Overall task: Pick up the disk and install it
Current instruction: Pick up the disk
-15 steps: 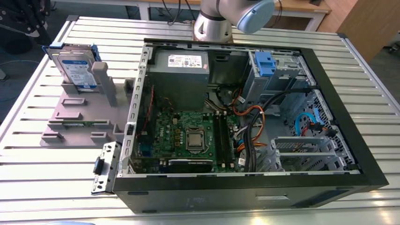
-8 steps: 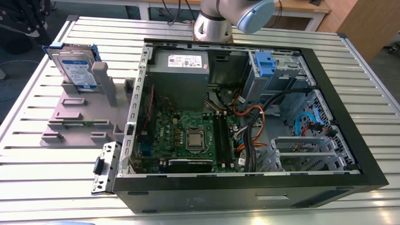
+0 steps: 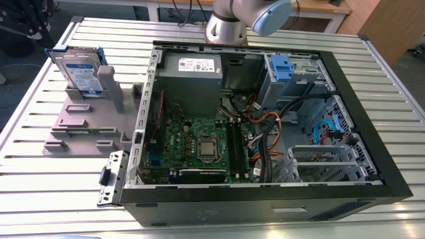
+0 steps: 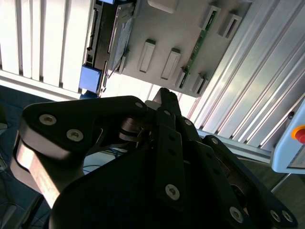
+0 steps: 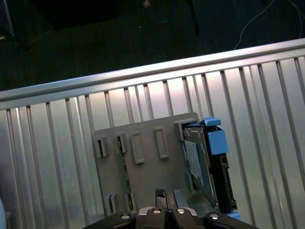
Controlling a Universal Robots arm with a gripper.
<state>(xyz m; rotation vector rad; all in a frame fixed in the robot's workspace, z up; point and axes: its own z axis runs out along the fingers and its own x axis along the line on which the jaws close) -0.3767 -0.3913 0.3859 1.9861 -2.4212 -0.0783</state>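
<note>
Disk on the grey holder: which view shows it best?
Exterior view: the disk stands on edge in the grey holder, label face visible. The first wrist view shows the disk nearly edge-on; the second wrist view catches part of its edge.

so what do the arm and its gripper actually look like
The arm is a silvery-grey metal tube with a rounded light blue joint cap in the exterior view. In the second wrist view the gripper is matte black, built of flat jointed link bars with rounded ends, pinned by small silver screw heads.
</note>
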